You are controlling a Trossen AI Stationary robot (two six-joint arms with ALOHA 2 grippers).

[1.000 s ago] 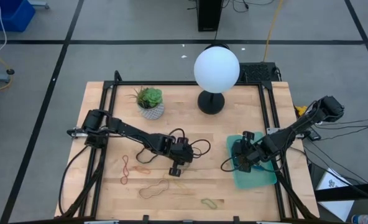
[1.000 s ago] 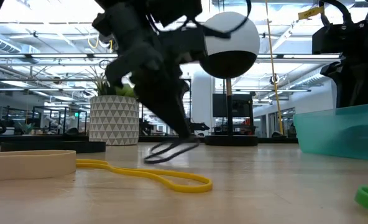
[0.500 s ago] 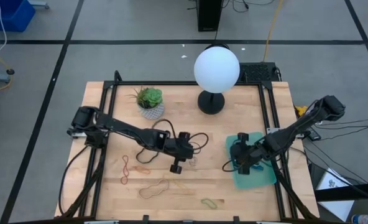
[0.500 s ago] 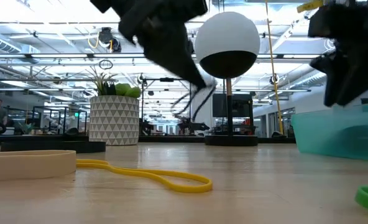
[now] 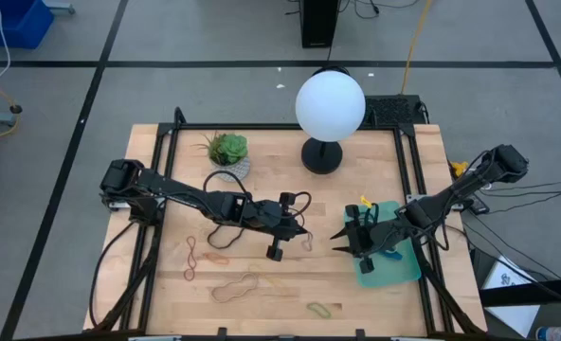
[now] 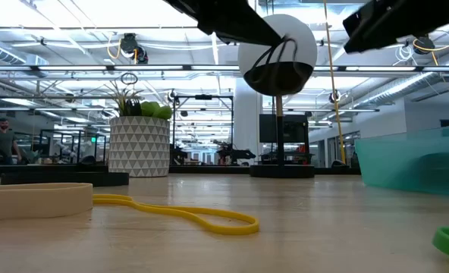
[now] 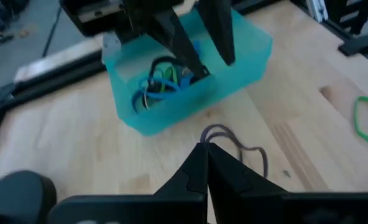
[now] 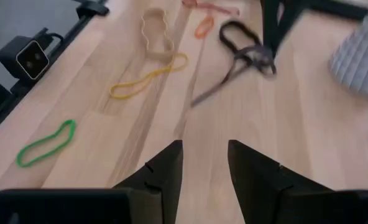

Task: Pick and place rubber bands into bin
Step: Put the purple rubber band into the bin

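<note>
The left gripper [image 5: 299,230] is up in the air over the middle of the table [image 5: 167,294]. Its two fingers are pressed together on a dark rubber band [image 7: 237,140], and the band hangs down in a loop from the tips. In the low view the band [image 6: 280,54] dangles high above the wood, in front of the round white lamp [image 6: 277,54].

The right gripper [image 5: 342,237] is just beside the bin [image 5: 394,270], on the bin's side that faces the middle of the table. Its fingers [image 8: 162,167] are apart with nothing between them. The two grippers point at each other and are close, but they do not touch.

The bin sits near the right edge of the table. It already has some bands [image 7: 162,87] in it, blue, green and black ones, I think, though they look a bit smeared.

More bands lie on the wood near the front edge: a yellow band [image 8: 148,74], a tan band [image 5: 235,287], a green band [image 5: 319,309], and a red band [image 5: 191,258] and an orange band [image 5: 216,258] toward the left. A small plant pot [image 5: 228,156] stands near the back edge.
</note>
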